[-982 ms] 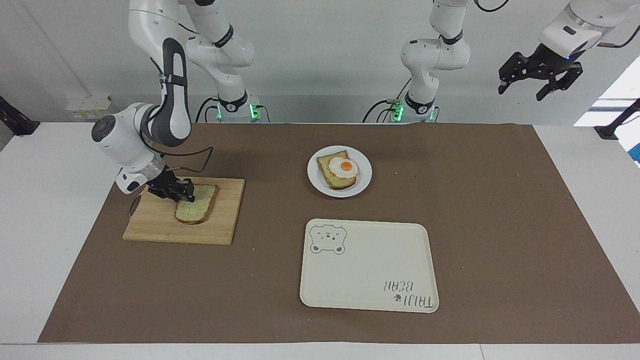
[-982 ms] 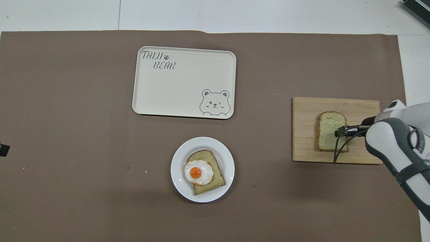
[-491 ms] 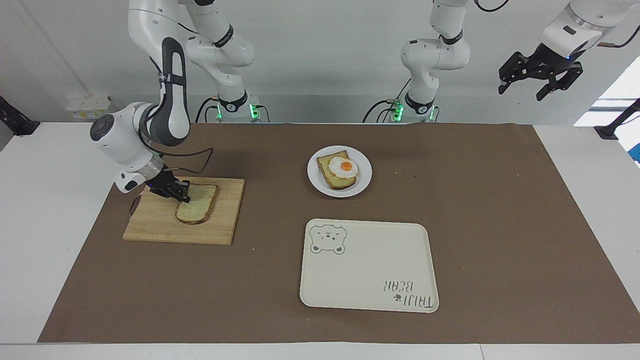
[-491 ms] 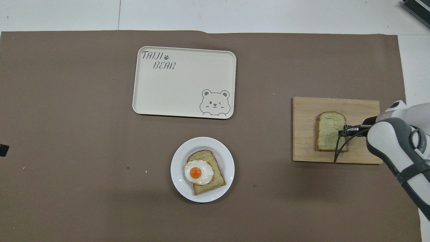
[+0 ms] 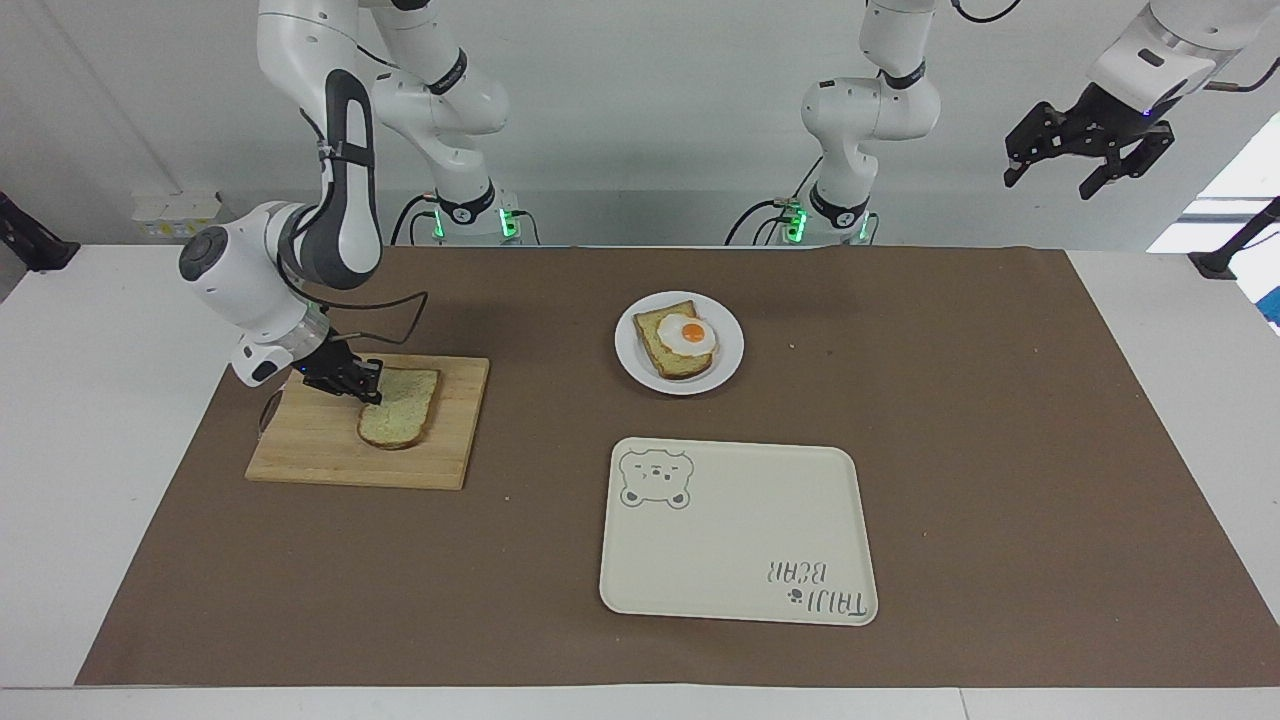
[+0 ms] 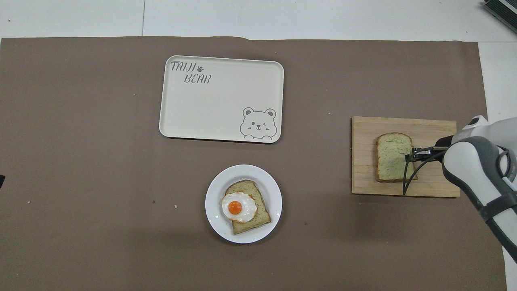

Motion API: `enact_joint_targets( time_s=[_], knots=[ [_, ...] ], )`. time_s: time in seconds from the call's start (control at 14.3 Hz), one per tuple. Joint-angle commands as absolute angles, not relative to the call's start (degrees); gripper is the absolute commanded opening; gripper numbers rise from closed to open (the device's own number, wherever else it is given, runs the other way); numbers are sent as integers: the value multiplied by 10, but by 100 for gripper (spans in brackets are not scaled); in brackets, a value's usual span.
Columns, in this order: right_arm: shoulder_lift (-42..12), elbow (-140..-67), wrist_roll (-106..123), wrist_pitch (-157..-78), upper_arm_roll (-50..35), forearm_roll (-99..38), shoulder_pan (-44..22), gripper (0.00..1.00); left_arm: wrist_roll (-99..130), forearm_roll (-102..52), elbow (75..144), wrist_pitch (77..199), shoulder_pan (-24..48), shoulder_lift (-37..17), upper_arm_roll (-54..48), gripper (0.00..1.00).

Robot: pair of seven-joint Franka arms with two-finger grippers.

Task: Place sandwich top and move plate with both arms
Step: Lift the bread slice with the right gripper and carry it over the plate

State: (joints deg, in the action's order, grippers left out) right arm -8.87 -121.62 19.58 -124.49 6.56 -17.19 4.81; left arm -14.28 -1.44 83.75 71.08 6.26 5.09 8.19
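Facing view first, and we go from its left edge across. We see the right arm (image 5: 330, 200) bent low over the wooden board (image 5: 330, 450), which lies on the brown mat (image 5: 1000, 450) at the right arm's end of the desk (image 5: 100, 450). The right gripper (image 5: 368, 390) has its fingers closed tight on the edge of the sandwich top (image 5: 405, 420). That slice of plain bread sits on the board, and its held end looks a little lifted.

Next, near the middle of the mat, we see the plate (image 5: 727, 365). It is small, round and white. On it lies another bread slice (image 5: 668, 355) with a fried egg (image 5: 688, 335) on top. The plate is well apart from the board.

Farther from the robots than the plate is the cream tray (image 5: 740, 560). It has a bear face drawn in one corner, and we can read "TAIJI BEAR" with a little paw print in the other corner. From this side the words are upside down.

Last, the left gripper (image 5: 1090, 150) hangs high in the air past the left arm's end of the mat. Its fingers are spread open and hold nothing. That arm waits.
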Motion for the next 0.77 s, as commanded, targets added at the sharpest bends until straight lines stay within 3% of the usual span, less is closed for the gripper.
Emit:
enact_joint_targets(
  time_s=[0.0,0.7],
  knots=[
    [-70,-1189,195,-1188,62,-187,50,0,-147,-17,852,713,63,64,83,100],
    [-27,-1123,212,-1037,62,-189,50,0,-147,-17,852,713,63,63,83,100]
  ],
)
